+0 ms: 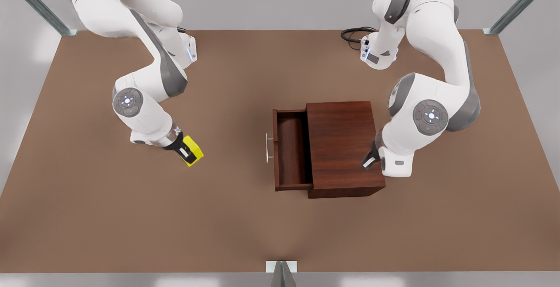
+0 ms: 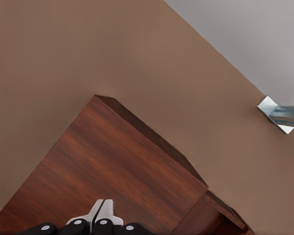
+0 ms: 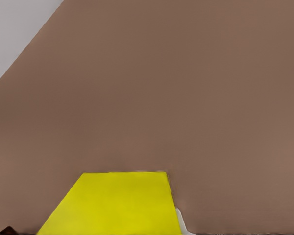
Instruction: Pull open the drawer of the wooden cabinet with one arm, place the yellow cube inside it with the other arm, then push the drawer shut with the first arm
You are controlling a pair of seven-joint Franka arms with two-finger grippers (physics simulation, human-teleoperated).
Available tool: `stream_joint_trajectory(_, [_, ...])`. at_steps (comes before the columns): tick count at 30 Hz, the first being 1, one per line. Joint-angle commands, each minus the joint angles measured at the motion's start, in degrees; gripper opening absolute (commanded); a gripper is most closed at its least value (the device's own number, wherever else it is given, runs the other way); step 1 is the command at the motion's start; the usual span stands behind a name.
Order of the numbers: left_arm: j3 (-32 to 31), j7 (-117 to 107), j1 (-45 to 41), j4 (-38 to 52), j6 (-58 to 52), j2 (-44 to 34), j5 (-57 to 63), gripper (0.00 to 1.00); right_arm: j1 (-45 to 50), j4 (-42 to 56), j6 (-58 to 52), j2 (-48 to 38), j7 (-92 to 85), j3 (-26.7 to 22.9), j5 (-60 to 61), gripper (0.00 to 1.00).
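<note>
The drawer (image 1: 289,149) stood pulled out of the cabinet (image 1: 343,147) toward the front view's left. Left gripper (image 1: 369,160) hung over the cabinet top, fingers (image 2: 102,211) pressed together, holding nothing. Right gripper (image 1: 186,149) clamped the cube (image 1: 194,151) just above the table (image 1: 87,217), well apart from the drawer.

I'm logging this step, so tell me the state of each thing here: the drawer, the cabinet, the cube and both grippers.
drawer: pulled open, nothing inside.
wooden cabinet: upright on the table.
yellow cube: outside the drawer, at the right gripper.
right gripper: shut on the yellow cube, at the front view's left.
left gripper: shut, holding nothing, above the cabinet top.
</note>
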Motion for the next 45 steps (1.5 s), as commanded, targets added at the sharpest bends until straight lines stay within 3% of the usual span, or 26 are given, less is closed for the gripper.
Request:
stream_joint_trajectory(1, [-0.17,-13.49,1.41,-0.01,-5.60,-0.41,-2.72,0.21,4.15,1.66,-5.27,0.94,32.69,-0.26,-0.05,0.58])
stream_joint_trajectory(5, [0.10,-24.93,1.06,-0.01,-3.66,-1.47,-2.89,0.21,14.34,10.10,-5.27,8.58,45.79,-1.84,-1.45,0.57])
stream_joint_trajectory(7, [-0.08,-28.18,0.79,-0.01,-2.34,-1.38,-2.98,0.21,26.65,19.33,-6.77,13.68,52.04,-9.75,-2.86,0.58])
stream_joint_trajectory(10, [-0.08,-34.34,0.80,-0.18,-1.46,-1.38,-4.21,0.21,31.58,25.92,-6.94,17.99,57.31,-10.99,-2.86,0.58])
stream_joint_trajectory(13, [-0.08,-35.22,0.71,-0.18,-1.38,-1.38,-4.21,0.21,39.66,32.78,-6.68,21.59,61.36,-15.64,-2.86,0.58])
stream_joint_trajectory(28, [-0.08,-35.13,0.88,-0.18,-0.41,-1.38,-4.21,0.21,44.15,34.27,-1.85,25.55,64.70,-15.91,-2.95,0.60])
stream_joint_trajectory(31, [-0.08,-35.13,0.80,-0.18,-0.41,-1.38,-4.21,0.21,44.67,34.27,-1.14,25.81,64.87,-16.08,-2.95,0.73])
stream_joint_trajectory(32, [-0.08,-35.13,0.79,-0.18,-0.41,-1.38,-4.21,0.21,44.94,34.27,-0.97,25.99,64.78,-16.08,-3.03,1.00])
stream_joint_trajectory(35, [-0.08,-35.13,0.88,-0.27,-0.41,-1.38,-4.21,0.21,45.91,34.27,0.53,26.34,64.26,-16.88,-3.04,1.00])
stream_joint_trajectory(38, [-0.17,-34.96,0.79,-0.27,-0.41,-1.38,-4.30,0.21,41.78,33.84,-1.14,22.93,52.24,-15.91,-6.63,1.00])
stream_joint_trajectory(41, [-9.38,-34.34,0.35,-0.27,3.01,-1.12,-4.21,0.21,33.00,31.64,-13.09,11.24,21.39,-16.09,-6.99,1.00])
stream_joint_trajectory(42, [-13.61,-34.95,-0.61,-0.53,8.36,-0.24,-4.21,0.21,29.83,31.11,-16.33,10.00,3.92,-16.26,-6.99,1.00])
stream_joint_trajectory(45, [-13.62,-46.63,-9.83,-0.71,25.58,3.80,-4.04,0.21,17.62,30.67,-21.88,7.27,-37.29,-15.91,-6.64,1.00])
